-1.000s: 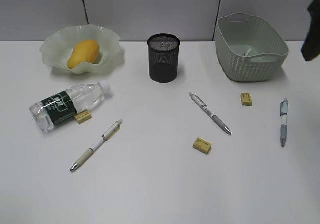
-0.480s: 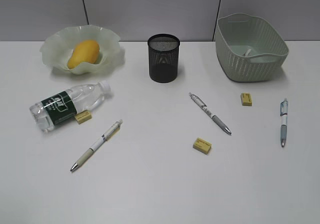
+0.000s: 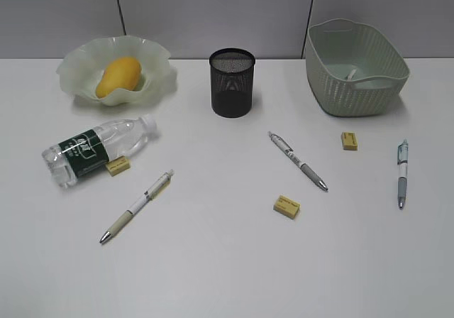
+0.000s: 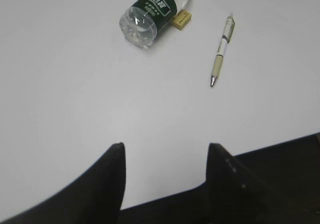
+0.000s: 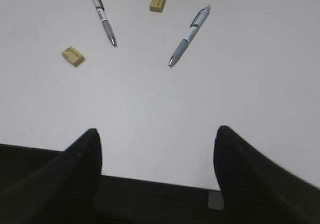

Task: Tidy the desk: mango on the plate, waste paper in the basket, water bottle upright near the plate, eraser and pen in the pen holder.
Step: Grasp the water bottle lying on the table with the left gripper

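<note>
- The left gripper [image 4: 165, 184] stands with its jaws apart and nothing between them, above the front edge of the desk [image 3: 227, 275] on its left side.
- The right gripper [image 5: 157, 176] is spread wider, also holding nothing, above the front edge on the right side.
- Ahead of the left gripper lies a beige-grip pen [image 4: 221, 50], and beyond it the water bottle [image 4: 152, 11] on its side, base toward the front edge, with a yellow eraser [image 4: 181, 19] touching its flank.
- Ahead of the right gripper lie a blue-grey pen [image 5: 189, 35], a grey-grip pen [image 5: 103, 17], a second eraser [image 5: 73, 56] and a third eraser [image 5: 157, 2], all apart from each other.
- The mango [image 3: 118, 76] rests in the plate [image 3: 74, 66] at the back left corner.
- The pen holder [image 3: 232, 82] stands upright at the middle of the back edge.
- The basket [image 3: 355, 66] sits at the back right corner; a small pale thing lies inside, too unclear to name.
</note>
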`<action>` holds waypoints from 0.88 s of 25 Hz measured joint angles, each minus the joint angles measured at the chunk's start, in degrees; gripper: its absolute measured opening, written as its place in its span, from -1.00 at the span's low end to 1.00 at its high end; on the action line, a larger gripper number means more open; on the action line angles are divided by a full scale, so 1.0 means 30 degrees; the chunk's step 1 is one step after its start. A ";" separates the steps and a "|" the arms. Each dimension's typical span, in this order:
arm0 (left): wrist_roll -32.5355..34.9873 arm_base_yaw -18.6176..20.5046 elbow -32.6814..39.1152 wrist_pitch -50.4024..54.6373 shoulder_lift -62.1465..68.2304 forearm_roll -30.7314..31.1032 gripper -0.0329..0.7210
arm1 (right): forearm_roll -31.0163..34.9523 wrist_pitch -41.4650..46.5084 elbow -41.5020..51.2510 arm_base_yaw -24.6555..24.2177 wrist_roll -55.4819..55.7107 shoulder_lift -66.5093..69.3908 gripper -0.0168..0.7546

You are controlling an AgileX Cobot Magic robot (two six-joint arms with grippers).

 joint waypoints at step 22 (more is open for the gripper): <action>0.0000 0.0000 -0.0646 -0.8693 0.6806 0.0389 0.34 | -0.0405 0.0189 0.0914 0.0000 -0.0007 -0.1227 0.47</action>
